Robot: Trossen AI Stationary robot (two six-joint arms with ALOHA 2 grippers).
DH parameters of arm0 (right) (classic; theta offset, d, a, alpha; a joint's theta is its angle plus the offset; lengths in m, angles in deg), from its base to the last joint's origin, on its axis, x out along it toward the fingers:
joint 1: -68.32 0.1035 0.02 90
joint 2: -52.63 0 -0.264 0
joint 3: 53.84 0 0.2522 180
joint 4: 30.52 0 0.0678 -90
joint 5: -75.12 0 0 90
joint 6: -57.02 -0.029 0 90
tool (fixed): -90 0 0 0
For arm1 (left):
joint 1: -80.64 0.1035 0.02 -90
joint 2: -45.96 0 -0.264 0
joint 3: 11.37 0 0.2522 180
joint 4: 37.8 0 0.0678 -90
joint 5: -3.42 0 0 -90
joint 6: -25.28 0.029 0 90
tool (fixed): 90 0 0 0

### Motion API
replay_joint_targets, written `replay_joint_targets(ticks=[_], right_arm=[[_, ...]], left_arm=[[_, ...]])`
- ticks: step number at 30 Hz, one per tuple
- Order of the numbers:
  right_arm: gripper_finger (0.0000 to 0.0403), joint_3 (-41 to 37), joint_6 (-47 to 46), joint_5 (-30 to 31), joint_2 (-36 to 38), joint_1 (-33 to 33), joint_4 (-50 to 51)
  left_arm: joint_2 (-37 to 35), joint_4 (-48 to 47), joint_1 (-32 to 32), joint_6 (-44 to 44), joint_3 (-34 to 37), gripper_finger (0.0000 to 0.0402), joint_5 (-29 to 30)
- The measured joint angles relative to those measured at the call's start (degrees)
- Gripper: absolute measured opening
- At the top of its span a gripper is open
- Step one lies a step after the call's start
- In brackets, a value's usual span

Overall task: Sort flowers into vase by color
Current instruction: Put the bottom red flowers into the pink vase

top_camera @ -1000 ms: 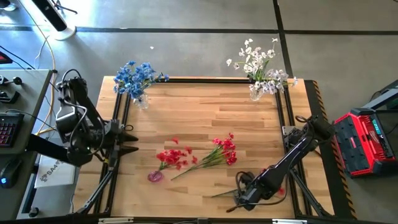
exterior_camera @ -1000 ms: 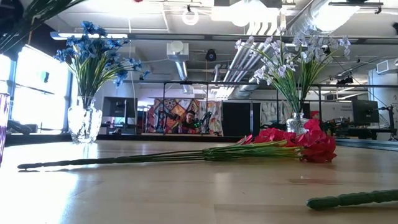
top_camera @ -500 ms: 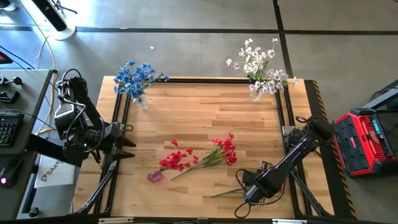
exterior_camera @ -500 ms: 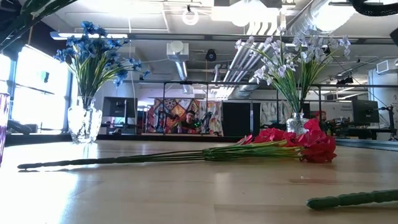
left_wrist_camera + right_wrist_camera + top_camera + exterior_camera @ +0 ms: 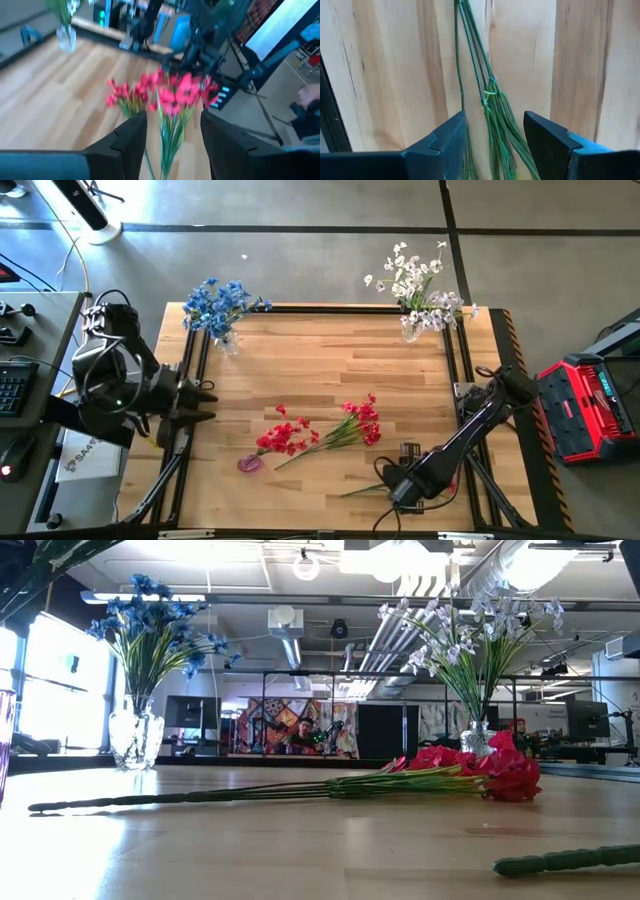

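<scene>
Red flowers (image 5: pixel 283 437) stand tilted in a small purple vase (image 5: pixel 249 464) at the near middle. A second red spray (image 5: pixel 352 425) lies flat on the table beside them. My left gripper (image 5: pixel 208 400) hangs open at the table's left edge, raised and pointing toward those red flowers (image 5: pixel 167 97), holding nothing. My right gripper (image 5: pixel 392 485) points down, open, near the table's near edge. Its fingers stand either side of a bunch of green stems (image 5: pixel 490 107) lying on the wood; the arm hides their blossoms.
Blue flowers in a glass vase (image 5: pixel 226 340) stand at the far left corner, and white flowers in a glass vase (image 5: pixel 411 330) at the far right corner. A black frame rail (image 5: pixel 190 380) runs along the table's sides. A red case (image 5: pixel 590 405) sits off the right edge.
My left gripper has risen and drawn back a little toward the table's left edge, away from the red flowers in the purple vase. My right gripper has stayed over the lying stems and rolled about its downward-pointing line.
</scene>
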Motion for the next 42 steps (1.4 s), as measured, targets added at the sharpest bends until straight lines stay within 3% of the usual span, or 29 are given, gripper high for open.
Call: replay_joint_targets(ticks=[7,15,18,22,24,29,35,42], right_arm=[[0.0188,-2.79,-0.21,-0.92,-0.01,0.99,0.16],[0.0178,-7.17,-6.75,-1.93,-0.01,1.17,-4.84],[0.0133,-6.34,-6.93,-2.09,-0.07,0.85,-4.69],[0.0034,-4.26,-9.29,-4.90,0.00,-0.43,-4.86],[0.0011,-2.99,-10.45,-6.56,0.00,-1.30,-4.69],[0.0005,-0.61,-18.35,-7.18,1.29,-3.90,-3.91],[0.0002,0.39,-32.97,-7.40,8.09,-7.86,-6.89],[0.0001,0.46,-37.99,-7.45,18.60,-14.36,-11.17]], left_arm=[[1.95,4.28,2.02,7.82,-5.34,0.0171,1.64],[4.86,6.69,7.99,10.37,-7.76,0.0171,-3.94],[6.33,8.71,11.27,12.46,-7.78,0.0170,-8.76],[8.71,13.50,15.87,18.15,-7.79,0.0170,-13.96],[9.63,15.86,17.74,20.45,-7.79,0.0170,-16.10],[11.60,18.67,21.99,25.78,-7.81,0.0170,-20.89],[14.03,18.85,24.04,34.03,-7.78,0.0170,-22.75],[18.37,20.12,24.02,46.27,-7.78,0.0170,-22.43]])
